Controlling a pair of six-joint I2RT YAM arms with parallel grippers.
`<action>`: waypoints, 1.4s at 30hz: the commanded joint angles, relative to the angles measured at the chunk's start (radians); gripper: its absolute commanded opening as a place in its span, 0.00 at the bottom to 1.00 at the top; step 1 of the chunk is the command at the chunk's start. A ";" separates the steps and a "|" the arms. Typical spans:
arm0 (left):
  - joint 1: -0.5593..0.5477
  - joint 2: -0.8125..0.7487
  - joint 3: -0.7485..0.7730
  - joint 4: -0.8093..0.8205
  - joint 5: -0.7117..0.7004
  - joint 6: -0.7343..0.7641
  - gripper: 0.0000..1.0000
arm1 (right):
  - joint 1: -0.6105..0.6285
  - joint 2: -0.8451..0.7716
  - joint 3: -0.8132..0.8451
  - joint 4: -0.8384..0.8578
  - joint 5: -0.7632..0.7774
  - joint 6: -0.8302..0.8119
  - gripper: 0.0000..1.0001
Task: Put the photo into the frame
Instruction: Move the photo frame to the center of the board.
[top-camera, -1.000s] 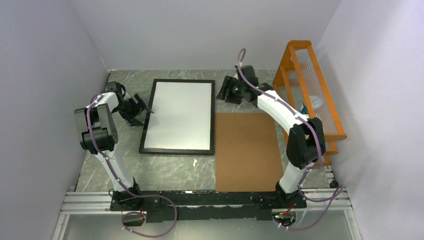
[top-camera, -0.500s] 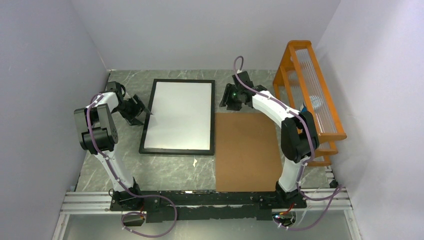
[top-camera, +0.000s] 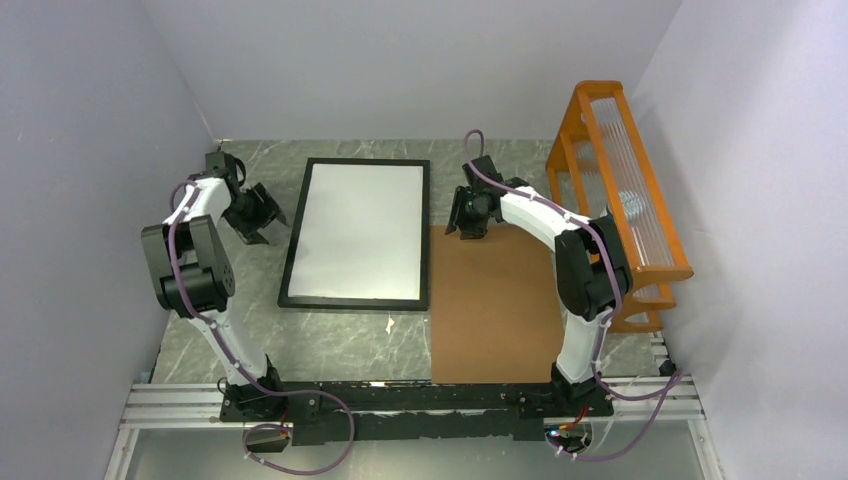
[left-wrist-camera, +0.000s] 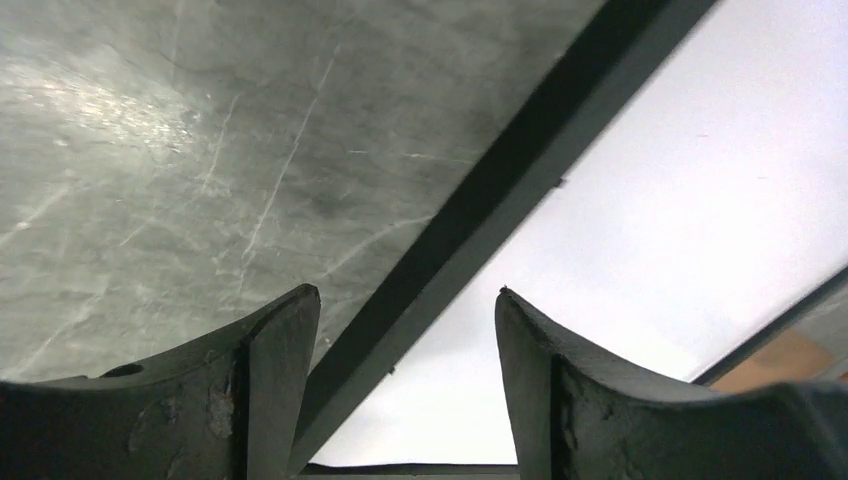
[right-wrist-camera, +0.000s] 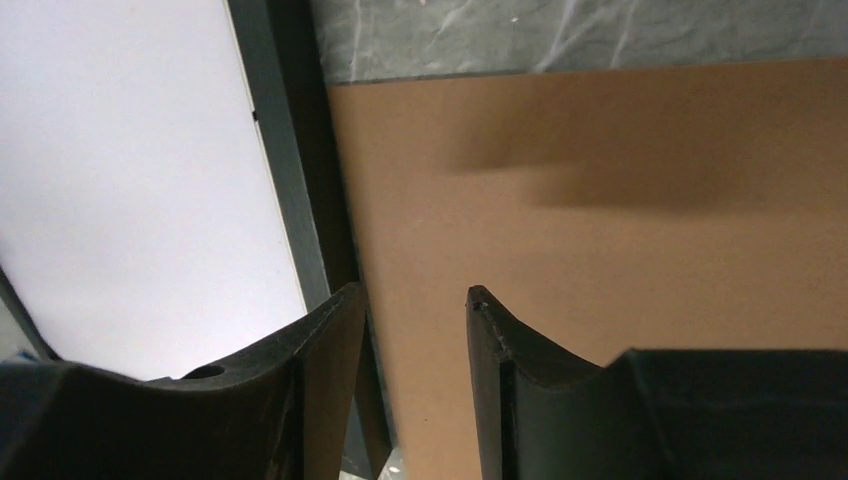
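My left pincer (top-camera: 262, 218) has backed off the frame (top-camera: 295, 232). A second ago its tips reached the left rail; now it sits clear of it toward 9 o'clock, over bare tabletop (top-camera: 330, 340). Its jaws have narrowed, though they still stand apart with nothing between them. My right pincer (top-camera: 467, 220) has left the frame's far right corner and slid toward 6 o'clock along the right rail. It now hangs over the far edge of the board (top-camera: 495, 310), jaws a little narrower. That arm's elbow (top-camera: 590, 270) has drawn in toward 9 o'clock.
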 joint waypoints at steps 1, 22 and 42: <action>-0.005 -0.128 0.041 0.013 0.003 0.020 0.71 | 0.003 0.036 0.019 -0.018 -0.102 -0.050 0.46; -0.069 -0.268 -0.044 0.043 0.291 -0.031 0.75 | 0.135 0.339 0.331 -0.040 -0.282 -0.099 0.35; -0.627 -0.359 -0.285 0.283 0.265 -0.247 0.90 | -0.025 -0.383 -0.328 -0.229 0.307 0.068 0.78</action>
